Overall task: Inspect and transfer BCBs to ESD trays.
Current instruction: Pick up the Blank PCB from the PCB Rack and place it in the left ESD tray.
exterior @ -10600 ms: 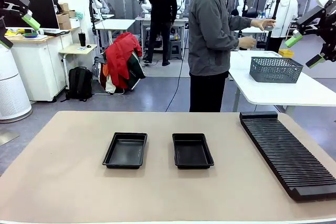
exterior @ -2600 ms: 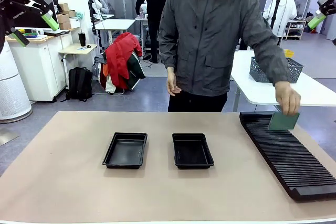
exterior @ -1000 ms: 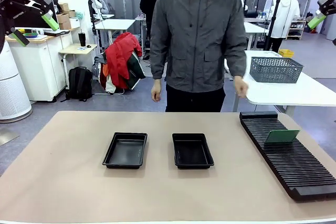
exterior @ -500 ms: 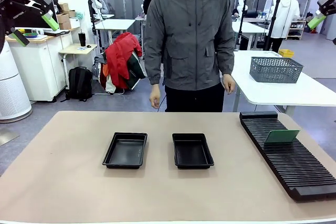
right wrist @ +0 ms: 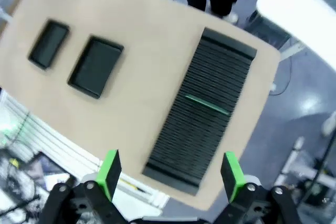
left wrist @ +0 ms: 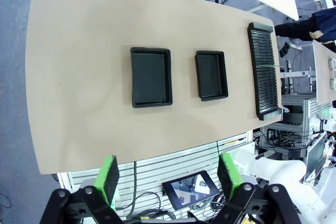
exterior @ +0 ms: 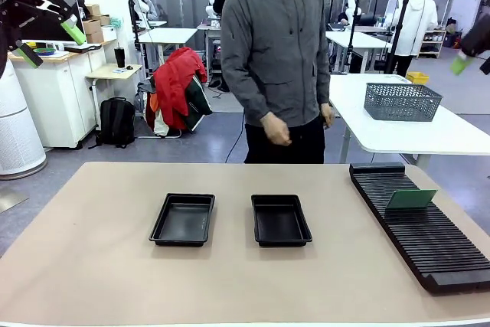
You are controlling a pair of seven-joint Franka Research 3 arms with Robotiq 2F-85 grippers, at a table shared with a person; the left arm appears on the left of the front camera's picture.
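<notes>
In the front view, one BCB [exterior: 410, 199], a thin flat green rectangle, stands tilted on its long edge in a slot of the black ribbed rack [exterior: 432, 246] along the tabletop's [exterior: 92, 266] right edge. Two shallow black trays [exterior: 182, 221] [exterior: 280, 223] sit side by side, apart, at the tabletop's middle. The left gripper [exterior: 50, 44] hangs high at left, jaws spread, holding nothing. The right gripper [exterior: 472, 65] is a blur at upper right. A person [exterior: 276, 44] stands at the far edge.

From high above, the left wrist view shows the left gripper [left wrist: 169, 178] spread wide, and the BCB [left wrist: 270, 65] as a green line about midway along the rack.

In the blurred right wrist view, the right gripper [right wrist: 170, 174] gapes, gripping nothing, above the rack, which the BCB [right wrist: 207, 105] crosses as a green sliver.
</notes>
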